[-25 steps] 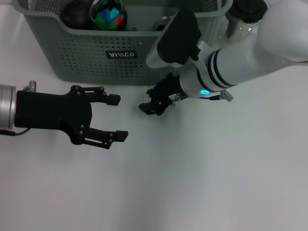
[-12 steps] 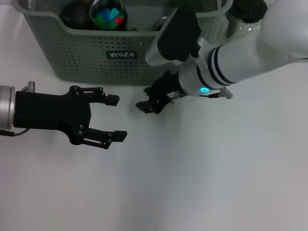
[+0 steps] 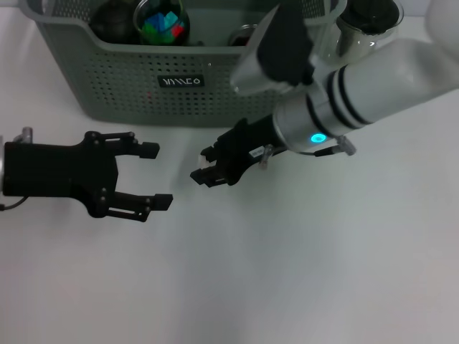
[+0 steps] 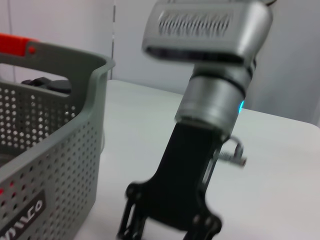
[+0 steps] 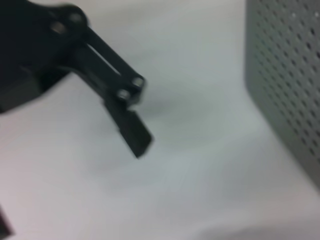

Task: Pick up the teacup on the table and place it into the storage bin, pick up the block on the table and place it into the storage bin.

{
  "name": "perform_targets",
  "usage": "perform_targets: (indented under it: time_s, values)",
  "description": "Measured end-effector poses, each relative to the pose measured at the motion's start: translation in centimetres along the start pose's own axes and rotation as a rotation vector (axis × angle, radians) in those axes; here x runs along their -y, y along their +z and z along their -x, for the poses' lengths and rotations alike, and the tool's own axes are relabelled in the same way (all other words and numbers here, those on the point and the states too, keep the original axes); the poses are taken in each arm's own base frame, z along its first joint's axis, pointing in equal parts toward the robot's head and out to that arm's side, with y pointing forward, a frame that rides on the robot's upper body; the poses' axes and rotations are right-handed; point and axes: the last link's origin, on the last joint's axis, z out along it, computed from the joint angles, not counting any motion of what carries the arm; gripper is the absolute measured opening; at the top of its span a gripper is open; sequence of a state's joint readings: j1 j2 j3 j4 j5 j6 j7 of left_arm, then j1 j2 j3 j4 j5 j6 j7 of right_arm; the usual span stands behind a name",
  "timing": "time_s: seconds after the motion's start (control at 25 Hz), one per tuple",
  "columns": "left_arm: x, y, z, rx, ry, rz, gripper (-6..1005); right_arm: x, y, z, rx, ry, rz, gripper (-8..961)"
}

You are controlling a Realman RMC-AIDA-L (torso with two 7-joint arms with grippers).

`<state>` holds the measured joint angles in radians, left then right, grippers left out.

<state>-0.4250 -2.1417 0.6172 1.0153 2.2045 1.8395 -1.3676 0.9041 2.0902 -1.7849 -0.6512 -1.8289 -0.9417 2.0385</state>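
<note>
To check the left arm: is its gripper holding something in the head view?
No, the left gripper is open over the bare white table, with nothing between its fingers, in front of the storage bin.

1. Looks like a robot test lab, not a home: bare white worktop (image 3: 301,272), little domestic on it.
2. Plain pale wall (image 4: 300,60) behind, no decor.
3. Only staged props: glass jar and grey-green perforated storage bin (image 3: 115,79) holding small items, beside two robot arms.
</note>
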Motion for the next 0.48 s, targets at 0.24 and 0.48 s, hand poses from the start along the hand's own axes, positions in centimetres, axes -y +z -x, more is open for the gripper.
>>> perform_targets:
  time_s: [0.24, 0.48]
  values:
    - [-0.1, -0.5, 1.1, 0.012, -0.039, -0.032, 884, 0.0, -3.1, 0.3, 0.052, 0.041, 0.094, 438]
    - [-0.4, -0.6, 1.5, 0.007, -0.055, -0.04, 883, -0.3, -8.4, 2.1, 0.159, 0.042, 0.222, 438]
